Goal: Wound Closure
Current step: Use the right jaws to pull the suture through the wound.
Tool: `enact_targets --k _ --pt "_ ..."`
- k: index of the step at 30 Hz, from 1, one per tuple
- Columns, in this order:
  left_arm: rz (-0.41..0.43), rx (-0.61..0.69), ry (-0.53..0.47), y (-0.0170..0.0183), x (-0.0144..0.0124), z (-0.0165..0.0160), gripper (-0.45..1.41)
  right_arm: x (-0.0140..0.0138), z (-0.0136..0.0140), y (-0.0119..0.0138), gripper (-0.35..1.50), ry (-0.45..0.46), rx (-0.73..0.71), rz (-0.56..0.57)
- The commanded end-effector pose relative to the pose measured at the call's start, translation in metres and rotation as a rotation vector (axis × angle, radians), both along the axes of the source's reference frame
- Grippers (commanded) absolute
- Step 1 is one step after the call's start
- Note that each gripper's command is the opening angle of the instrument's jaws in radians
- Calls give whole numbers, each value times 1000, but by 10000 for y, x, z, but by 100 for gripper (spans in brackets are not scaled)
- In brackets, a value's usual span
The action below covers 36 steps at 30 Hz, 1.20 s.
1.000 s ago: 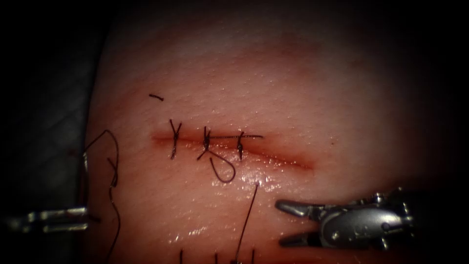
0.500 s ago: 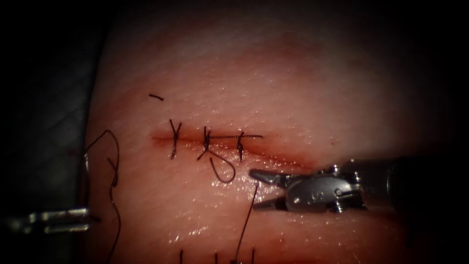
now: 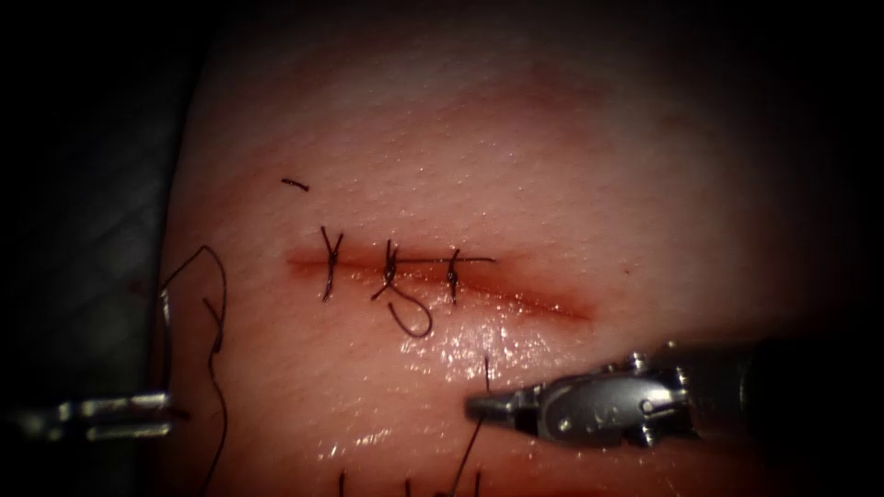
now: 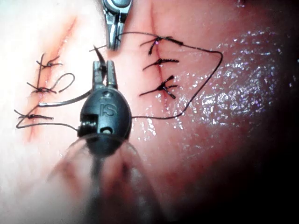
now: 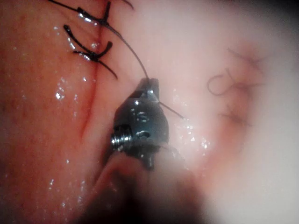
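Three stitches [image 3: 389, 269] closed the cut's [image 3: 543, 299] nine-o'clock end; the three-o'clock end gaped. Right hand [image 3: 481, 406] pinched thread [image 3: 485, 370]; left hand [image 3: 147, 410] pinched the needle [image 3: 166, 317].

Both tools are grey metal; the left hand [image 4: 104, 74] has a dark housing stamped "IS".

Left wrist view, marking: the letters "IS", pale and raised, can be read.
Stands on: the dark rounded wrist housing of the left tool [image 4: 104, 74], just behind its two jaws.
Right wrist view, marking: the metal housing of the right tool [image 5: 148, 86] bears faint marks that may be characters, too blurred to read.
Endoscope view, marking: no text, number or sign can be read on either tool or on the tissue [image 3: 552, 184].
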State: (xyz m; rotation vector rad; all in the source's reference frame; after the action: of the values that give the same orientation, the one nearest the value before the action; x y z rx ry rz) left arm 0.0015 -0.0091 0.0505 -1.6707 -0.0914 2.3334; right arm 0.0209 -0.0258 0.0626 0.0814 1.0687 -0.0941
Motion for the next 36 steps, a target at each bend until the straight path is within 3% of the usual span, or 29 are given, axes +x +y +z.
enact_targets --k 1,9,24,31,32,33,34,35,36 --pt "0 1 -1 -3 -6 6 -45 10 -11 -17 -35 11 5 -8" --pt "1 1 2 -4 -7 6 -45 21 -63 -53 -35 48 1 -35" --pt "2 1 5 -4 -9 6 -45 29 -96 -81 -35 76 5 -61" --pt "1 0 6 -5 -10 6 -45 30 -103 -83 -35 75 23 -44" --pt "1 0 6 -5 -10 6 -45 30 -103 -82 -25 78 25 -28" --pt "1 0 6 -5 -10 6 -45 29 -103 -80 41 77 31 -10" --pt "1 0 6 -5 -10 6 -45 27 -104 -77 91 79 31 17" --pt "1 0 5 -5 -10 6 -45 25 -104 -75 132 71 20 50" --pt "1 0 5 -4 -10 7 -45 19 -106 -71 147 56 7 105"
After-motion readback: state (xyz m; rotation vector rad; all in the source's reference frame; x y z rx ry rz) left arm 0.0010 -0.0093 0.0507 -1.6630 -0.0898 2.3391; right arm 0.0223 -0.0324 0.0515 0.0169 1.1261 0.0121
